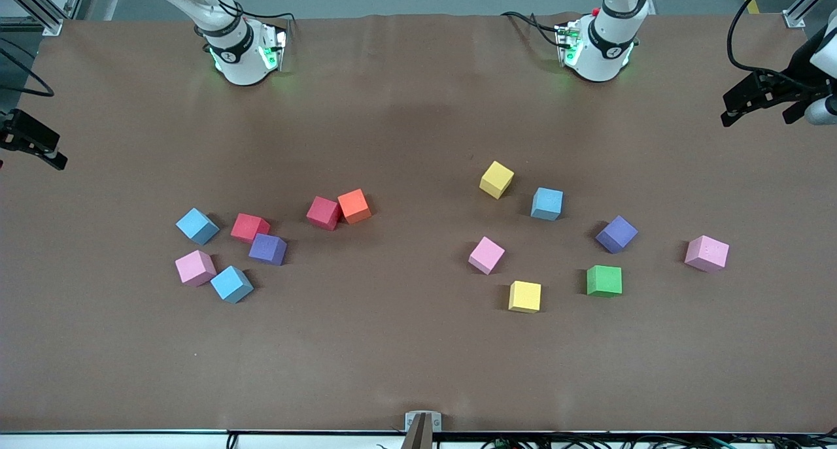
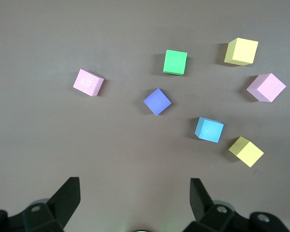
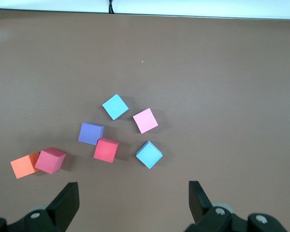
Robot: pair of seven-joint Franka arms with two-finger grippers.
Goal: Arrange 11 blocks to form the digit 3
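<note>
Several blocks lie loose on the brown table in two groups, and no digit 3 is in view. Toward the right arm's end are a light blue block [image 1: 197, 226], a red [image 1: 249, 227], a purple [image 3: 91, 133], a pink [image 3: 145, 121], and a red [image 1: 323, 212] touching an orange [image 1: 354, 206]. Toward the left arm's end are a yellow [image 1: 496, 179], a light blue [image 2: 209, 129], a purple [image 2: 157, 101], a green [image 1: 604, 281], and a pink [image 1: 706, 253]. My left gripper [image 2: 134, 182] and right gripper [image 3: 133, 185] hang high over the table's ends, open and empty.
The two arm bases [image 1: 242, 50] [image 1: 598, 47] stand along the table's edge farthest from the front camera. A small metal bracket [image 1: 423, 426] sits at the nearest edge. A wide bare strip of table [image 1: 418, 357] runs between the blocks and that edge.
</note>
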